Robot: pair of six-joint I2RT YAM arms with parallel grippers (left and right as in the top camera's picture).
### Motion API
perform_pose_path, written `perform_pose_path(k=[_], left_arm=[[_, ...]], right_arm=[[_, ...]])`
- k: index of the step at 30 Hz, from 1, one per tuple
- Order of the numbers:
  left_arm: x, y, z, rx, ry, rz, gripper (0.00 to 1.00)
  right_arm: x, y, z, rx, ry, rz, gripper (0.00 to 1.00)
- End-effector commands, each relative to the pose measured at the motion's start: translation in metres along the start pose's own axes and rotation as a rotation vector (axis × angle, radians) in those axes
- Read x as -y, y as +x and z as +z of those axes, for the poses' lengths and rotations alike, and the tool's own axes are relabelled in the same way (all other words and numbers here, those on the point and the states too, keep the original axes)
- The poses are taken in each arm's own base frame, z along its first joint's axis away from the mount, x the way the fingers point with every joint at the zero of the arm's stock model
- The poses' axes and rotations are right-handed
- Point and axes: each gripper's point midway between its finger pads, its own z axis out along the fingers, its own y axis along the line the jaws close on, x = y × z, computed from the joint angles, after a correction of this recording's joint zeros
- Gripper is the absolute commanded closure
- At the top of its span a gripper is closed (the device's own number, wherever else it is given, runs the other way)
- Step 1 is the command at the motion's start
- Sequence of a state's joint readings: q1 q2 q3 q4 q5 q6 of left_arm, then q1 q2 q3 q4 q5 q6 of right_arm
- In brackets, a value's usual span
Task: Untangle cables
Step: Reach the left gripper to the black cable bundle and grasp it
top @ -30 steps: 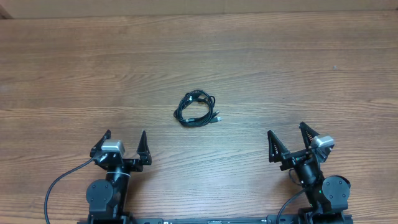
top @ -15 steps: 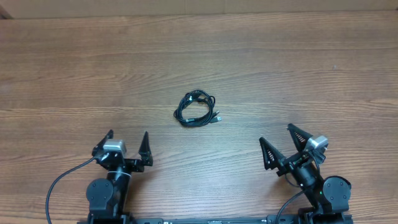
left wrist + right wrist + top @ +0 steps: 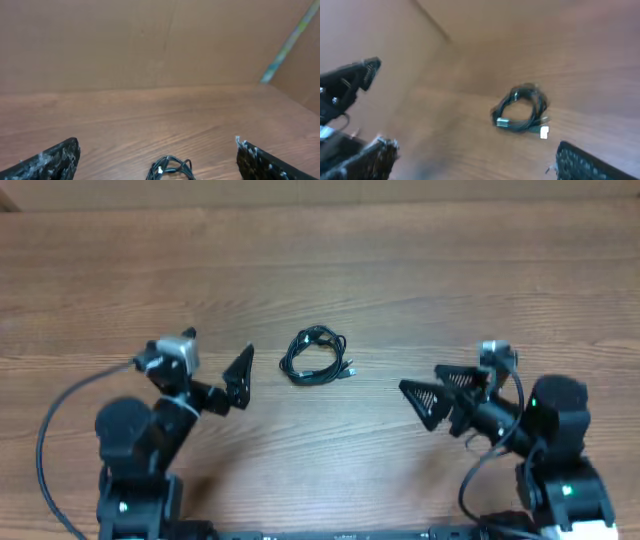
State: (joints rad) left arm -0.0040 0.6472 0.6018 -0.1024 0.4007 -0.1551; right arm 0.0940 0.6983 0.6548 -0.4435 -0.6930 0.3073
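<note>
The cables (image 3: 315,357) lie as a small knotted black bundle on the wooden table (image 3: 320,260), with metal-tipped plugs poking out at its right side. My left gripper (image 3: 220,343) hangs open to the left of the bundle, apart from it. My right gripper (image 3: 420,377) stands open to the right, also apart, tips turned toward the bundle. In the left wrist view the cables (image 3: 170,169) show at the bottom edge, between and ahead of the open left gripper (image 3: 156,141). In the blurred right wrist view the cables (image 3: 520,110) lie ahead of the open right gripper (image 3: 475,146).
Bare wood grain surrounds the bundle on all sides. A brown cardboard wall (image 3: 150,45) rises at the table's far edge, with a pale tape strip (image 3: 287,42) on its right. The left arm (image 3: 345,85) shows at the left of the right wrist view.
Both arms have lifted from their rest near the front edge and come forward toward the bundle. The right gripper has swung leftward. The cables have not moved.
</note>
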Motion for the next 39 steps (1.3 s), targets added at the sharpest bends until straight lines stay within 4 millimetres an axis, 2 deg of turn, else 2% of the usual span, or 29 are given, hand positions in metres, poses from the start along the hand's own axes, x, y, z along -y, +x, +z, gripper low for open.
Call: perform_pose_path(k=[1,4,7,9,11,12,14,16,17,19,21,23,24,25,27,28,30,35,39], left_arm=[[-0.003,-0.009,0.024,-0.111,0.018,-0.054,0.00],[-0.016,-0.003,0.052,-0.310,-0.010,-0.112,0.00],[-0.022,0.020,0.077,-0.527,-0.008,-0.098,0.00],[-0.014,0.042,0.093,-0.608,0.013,-0.084,0.00],[-0.006,0.052,0.102,-0.631,0.040,-0.077,0.01],[0.003,0.063,0.113,-0.657,0.063,-0.106,0.00],[0.009,0.072,0.116,-0.684,0.080,-0.154,0.00],[0.007,0.080,0.120,-0.704,0.070,-0.174,0.00],[0.002,0.078,0.124,-0.688,0.047,-0.161,0.00],[-0.002,0.079,0.128,-0.682,0.015,-0.204,0.17],[-0.009,0.089,0.136,-0.695,-0.055,-0.208,0.21],[-0.034,0.107,0.144,-0.718,-0.212,-0.139,0.24],[-0.039,0.117,0.147,-0.743,-0.227,-0.128,0.25],[-0.041,0.137,0.151,-0.797,-0.207,-0.105,0.29],[-0.045,0.159,0.151,-0.863,-0.214,-0.111,0.31],[-0.047,0.182,0.150,-0.932,-0.203,-0.089,0.33],[-0.049,0.209,0.151,-1.005,-0.181,-0.059,0.42],[-0.042,0.237,0.166,-1.026,-0.076,-0.039,0.42],[-0.041,0.245,0.179,-1.001,-0.037,0.030,0.43]], right_arm=[[-0.015,-0.024,0.000,-0.063,-0.003,-0.007,0.00],[-0.018,-0.042,0.005,-0.094,0.008,0.024,0.00],[-0.016,-0.047,0.008,-0.087,0.010,0.018,0.00],[-0.017,-0.051,0.009,-0.072,0.004,0.004,0.00],[-0.017,-0.051,0.009,-0.071,0.004,0.003,0.00],[-0.013,-0.049,0.013,-0.086,0.009,0.025,0.00],[-0.007,-0.045,0.018,-0.109,0.018,0.047,0.00],[0.010,-0.035,0.031,-0.168,0.042,0.133,0.02],[0.018,-0.029,0.038,-0.199,0.054,0.161,0.07],[0.031,-0.022,0.049,-0.235,0.072,0.222,0.11],[0.038,-0.020,0.056,-0.248,0.081,0.262,0.15],[0.042,-0.018,0.059,-0.258,0.086,0.274,0.18],[0.043,-0.018,0.059,-0.257,0.090,0.274,0.21],[0.049,-0.019,0.059,-0.246,0.124,0.270,0.27],[0.057,-0.021,0.059,-0.229,0.173,0.283,0.28],[0.057,-0.026,0.060,-0.211,0.167,0.267,0.31],[0.056,-0.030,0.061,-0.196,0.160,0.254,0.32],[0.068,-0.027,0.058,-0.196,0.233,0.262,0.30],[0.068,-0.029,0.059,-0.186,0.229,0.254,0.26]])
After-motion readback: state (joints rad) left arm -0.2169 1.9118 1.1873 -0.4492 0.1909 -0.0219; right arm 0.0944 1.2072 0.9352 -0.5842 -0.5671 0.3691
